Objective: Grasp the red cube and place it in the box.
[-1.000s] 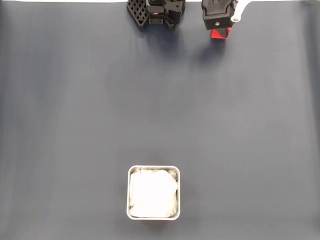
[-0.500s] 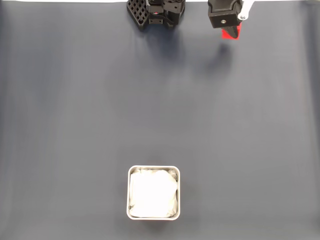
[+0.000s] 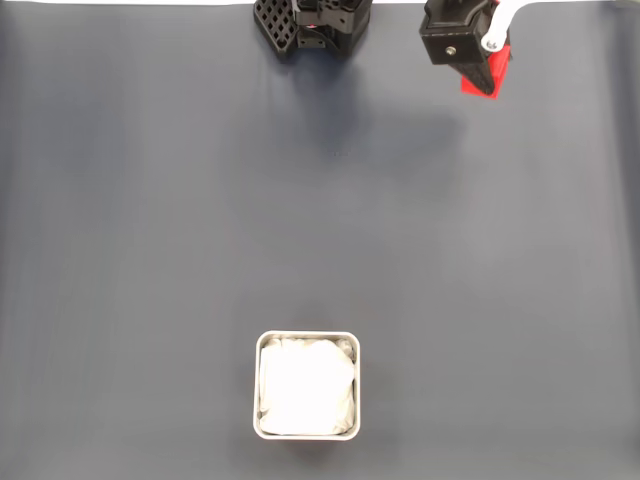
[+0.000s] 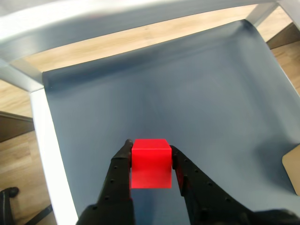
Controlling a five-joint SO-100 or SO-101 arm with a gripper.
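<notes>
Tool (image 4: 150,157) fingers clamp red cube (image 4: 150,162), lifted.

Red cube (image 4: 150,162): bright red, matte, held off the dark mat between two black fingers; in the fixed view (image 3: 485,76) at about 1 o'clock. Box (image 3: 306,336): square, rounded corners, pale rim, white wrinkled lining, upright at 6 o'clock, well apart.

one red cube (image 4: 150,163), one box (image 3: 307,386), two hands (image 4: 151,152)
</notes>
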